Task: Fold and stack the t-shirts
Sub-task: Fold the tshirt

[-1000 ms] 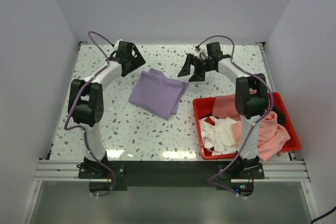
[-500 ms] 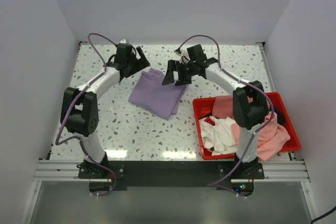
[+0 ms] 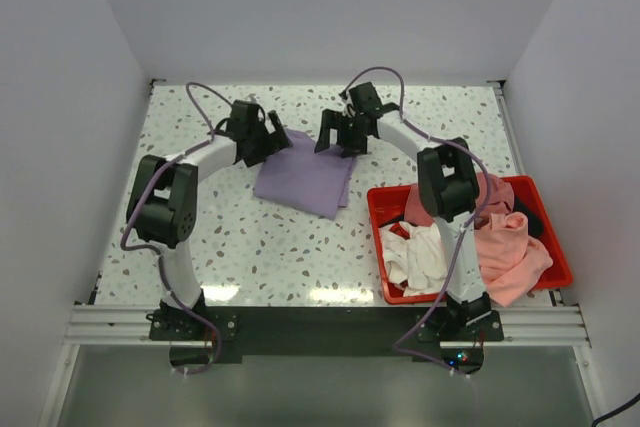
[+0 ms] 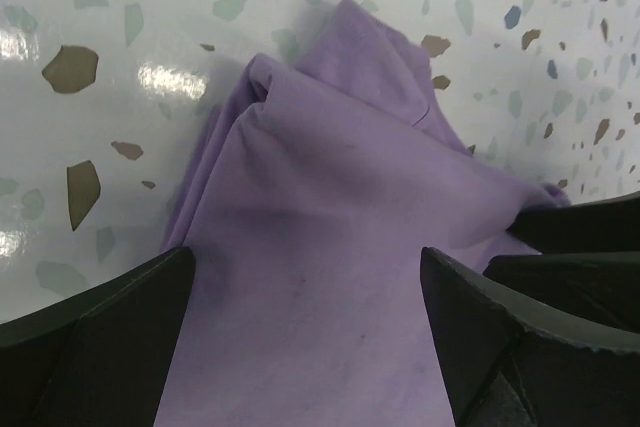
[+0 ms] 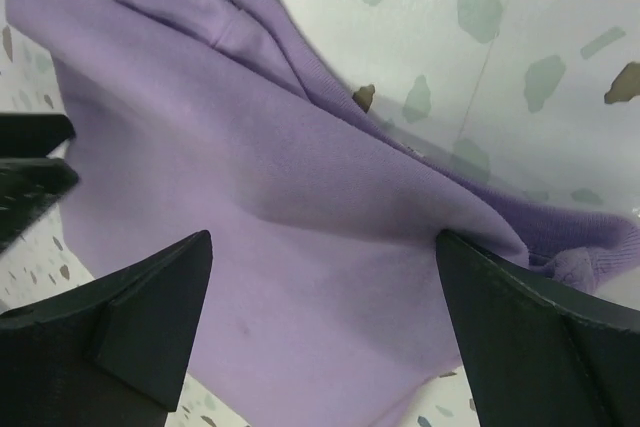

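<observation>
A folded purple t-shirt (image 3: pixel 305 173) lies on the speckled table in the middle back. My left gripper (image 3: pixel 268 137) is open at its far left corner, jaws spread over the cloth (image 4: pixel 330 277). My right gripper (image 3: pixel 335 137) is open at its far right corner, jaws spread over the cloth (image 5: pixel 300 247). Neither has closed on the fabric. More t-shirts, pink (image 3: pixel 505 247) and white (image 3: pixel 420 252), lie heaped in a red bin (image 3: pixel 378 232) at the right.
The red bin stands at the right front, with pink cloth hanging over its near right rim. Grey walls enclose the table on three sides. Both arms arch inward over the back of the table.
Both grippers have moved inward and down onto the purple shirt's far corners. The shirt has shifted slightly and lies squarer.
</observation>
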`<state>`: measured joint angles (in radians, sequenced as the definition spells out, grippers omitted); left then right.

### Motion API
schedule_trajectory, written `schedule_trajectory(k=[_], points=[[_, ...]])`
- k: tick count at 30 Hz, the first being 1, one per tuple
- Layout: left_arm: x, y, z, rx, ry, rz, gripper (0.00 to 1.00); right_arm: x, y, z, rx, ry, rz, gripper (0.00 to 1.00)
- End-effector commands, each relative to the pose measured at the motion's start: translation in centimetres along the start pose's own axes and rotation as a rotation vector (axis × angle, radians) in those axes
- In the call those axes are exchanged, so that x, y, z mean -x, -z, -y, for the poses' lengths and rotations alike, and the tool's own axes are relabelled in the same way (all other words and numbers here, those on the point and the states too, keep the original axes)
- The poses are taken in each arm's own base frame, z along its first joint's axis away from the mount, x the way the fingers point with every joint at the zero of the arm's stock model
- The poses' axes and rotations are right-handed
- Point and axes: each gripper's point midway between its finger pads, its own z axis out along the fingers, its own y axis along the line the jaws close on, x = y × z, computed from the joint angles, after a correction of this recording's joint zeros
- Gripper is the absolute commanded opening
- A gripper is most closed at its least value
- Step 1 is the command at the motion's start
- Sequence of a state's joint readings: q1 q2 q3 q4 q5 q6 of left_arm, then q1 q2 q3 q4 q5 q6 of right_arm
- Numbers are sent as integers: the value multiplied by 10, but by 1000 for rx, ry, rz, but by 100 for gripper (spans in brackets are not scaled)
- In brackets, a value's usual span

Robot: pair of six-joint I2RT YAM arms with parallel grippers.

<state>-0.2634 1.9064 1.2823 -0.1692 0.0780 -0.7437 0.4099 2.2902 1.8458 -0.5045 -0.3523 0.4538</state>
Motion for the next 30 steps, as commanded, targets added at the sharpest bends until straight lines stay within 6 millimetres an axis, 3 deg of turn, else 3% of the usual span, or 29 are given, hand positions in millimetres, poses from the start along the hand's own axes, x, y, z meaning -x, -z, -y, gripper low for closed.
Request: schedule_trajectory(k=[1,5,12,17,21,23,26,27,29,30], points=[[-11,-8,3,-38,-4,-20,100,-12,-25,42,-154,-28,-30,99],[-21,-14,-6,-18,1,-38,100,-23,-35,51,-173,-57,-68,99],[-25,-23,-16,21,-3,-48,100,-21,-37,60,-210,-44,-73,99],[-40,-19,-29,53,-2,-81,100,-15,-43,49,-163,19,-85,99],[-39,-4,-31,64,-3,-61,100,-13,-37,30,-126,105,-91,99],[-20,10,-20,53,-20,-10,100,2,-22,16,-120,166,-69,99],[9,33,-3,33,-51,69,100,30,17,-10,-106,228,3,99],[14,40,1,25,-73,80,100,41,41,-27,-89,256,45,99],[31,57,0,69,-94,139,100,42,64,-38,-82,299,84,99],[34,63,-1,79,-118,150,100,53,95,-61,-54,333,164,99]])
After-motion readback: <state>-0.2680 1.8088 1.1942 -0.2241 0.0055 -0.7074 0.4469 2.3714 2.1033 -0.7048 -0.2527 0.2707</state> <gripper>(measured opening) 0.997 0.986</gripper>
